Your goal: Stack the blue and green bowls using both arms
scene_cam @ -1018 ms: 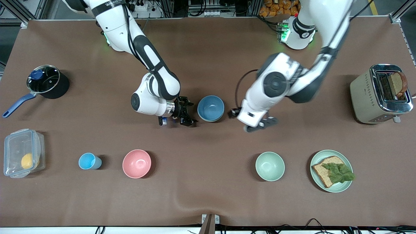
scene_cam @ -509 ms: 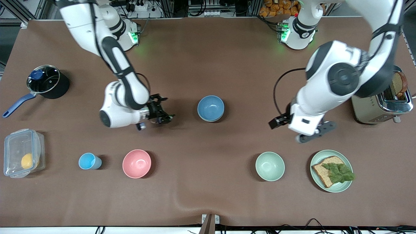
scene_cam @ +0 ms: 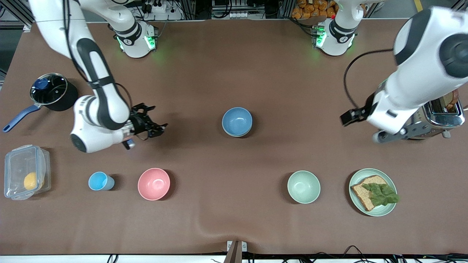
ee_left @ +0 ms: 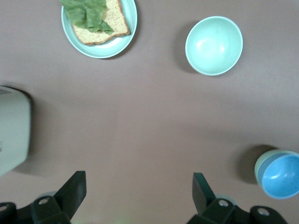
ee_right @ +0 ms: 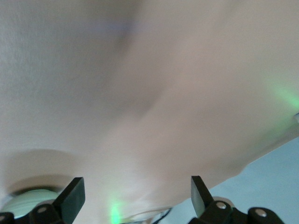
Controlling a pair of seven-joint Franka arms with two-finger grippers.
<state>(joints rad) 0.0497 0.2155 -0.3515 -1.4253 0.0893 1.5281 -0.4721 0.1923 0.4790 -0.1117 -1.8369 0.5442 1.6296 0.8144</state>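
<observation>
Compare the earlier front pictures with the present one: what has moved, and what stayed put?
Both arms have drawn away from the stacked bowls. The right gripper moved toward the right arm's end of the table, the left gripper toward the toaster; both have open, empty jaws. The blue bowl stayed nested in the green bowl; everything else is unmoved.

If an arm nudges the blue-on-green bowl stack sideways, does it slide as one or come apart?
Probably slides as one: the blue bowl sits nested inside the green bowl, only a green rim showing. Both look like matte plastic, so likely light and easy to push. A high push might tip the stack, since the base looks narrow.
</observation>
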